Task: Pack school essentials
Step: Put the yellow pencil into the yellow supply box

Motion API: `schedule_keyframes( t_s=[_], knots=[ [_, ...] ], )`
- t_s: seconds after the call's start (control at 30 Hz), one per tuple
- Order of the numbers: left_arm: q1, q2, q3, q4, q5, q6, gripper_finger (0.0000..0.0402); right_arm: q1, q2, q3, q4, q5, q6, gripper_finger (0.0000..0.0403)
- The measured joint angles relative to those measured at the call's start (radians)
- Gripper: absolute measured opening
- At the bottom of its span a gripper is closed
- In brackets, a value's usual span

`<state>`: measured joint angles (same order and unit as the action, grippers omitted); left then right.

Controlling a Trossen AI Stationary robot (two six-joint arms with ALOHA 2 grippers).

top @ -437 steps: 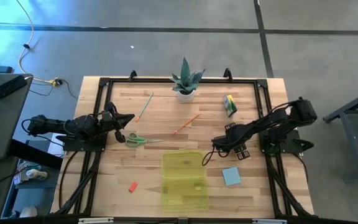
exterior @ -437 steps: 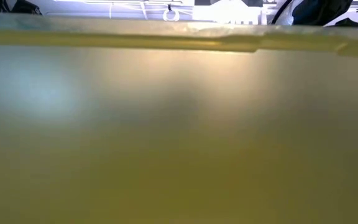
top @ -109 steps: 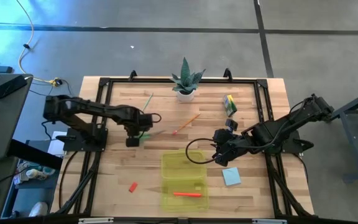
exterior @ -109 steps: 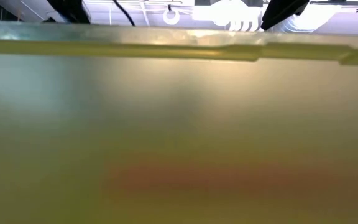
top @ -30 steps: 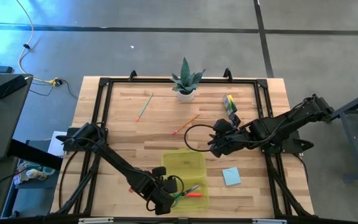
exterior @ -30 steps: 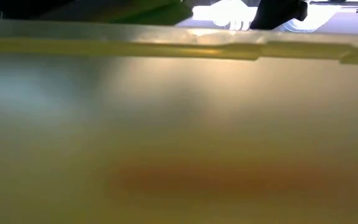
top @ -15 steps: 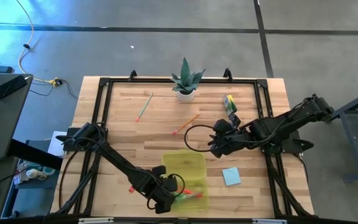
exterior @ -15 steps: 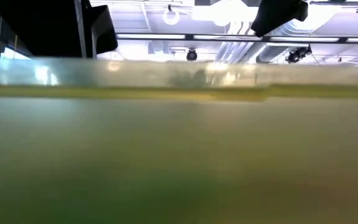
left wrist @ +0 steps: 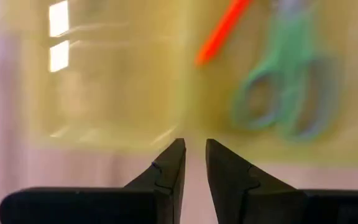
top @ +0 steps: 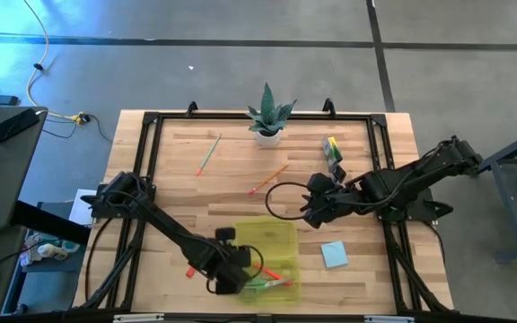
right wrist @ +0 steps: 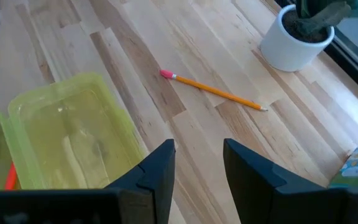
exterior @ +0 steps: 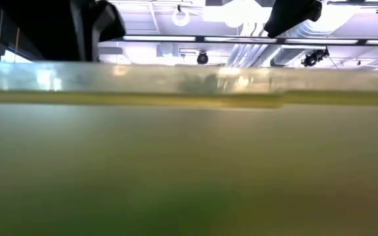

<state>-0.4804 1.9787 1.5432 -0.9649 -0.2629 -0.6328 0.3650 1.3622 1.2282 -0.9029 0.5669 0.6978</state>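
The green-handled scissors and the red marker lie inside the translucent yellow-green case, in its near half, at the table's front edge. The left gripper hangs at the case's left rim, its 2 fingers a narrow slit apart and holding nothing, the scissors lying free beyond them.

With the scissors apparently delivered, the step in hand looks like a clean pull-out: lifting straight clear of the rim before swinging away would avoid dragging the light case or catching a handle loop.

5 essentials lie outside the case: the tiny red eraser just left of it, the light-blue notepad just right of it, the orange pencil and the pale pencil toward the far side, and the crayon box near the potted plant.

The left arm reaches diagonally from its base at the table's left edge, stretched low to the case. The right gripper waits above bare wood beyond the case's far right corner, fingers parted and empty, pointed toward the orange pencil.
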Motion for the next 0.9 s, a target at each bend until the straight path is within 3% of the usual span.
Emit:
schedule_keyframes(
  t_s=[0.2,0.4,0.6,0.9],
  knots=[
    [0.026,-0.062,-0.007,-0.182,-0.114,-0.009,0.0041,-0.046,0.0,0.0,0.023,-0.025,-0.059,0.0128],
    [0.058,-0.172,-0.13,-0.244,-0.161,-0.073,0.0023,-0.121,0.0,0.0,0.068,-0.083,-0.156,0.0128],
    [0.119,-0.304,-0.334,-0.145,-0.176,-0.154,0.0002,-0.195,0.0,0.0,0.128,-0.135,-0.251,0.0128],
    [0.239,-0.524,-0.637,0.025,-0.177,-0.202,0.0001,-0.311,0.0,0.001,0.248,-0.227,-0.411,0.0128]
  ],
)
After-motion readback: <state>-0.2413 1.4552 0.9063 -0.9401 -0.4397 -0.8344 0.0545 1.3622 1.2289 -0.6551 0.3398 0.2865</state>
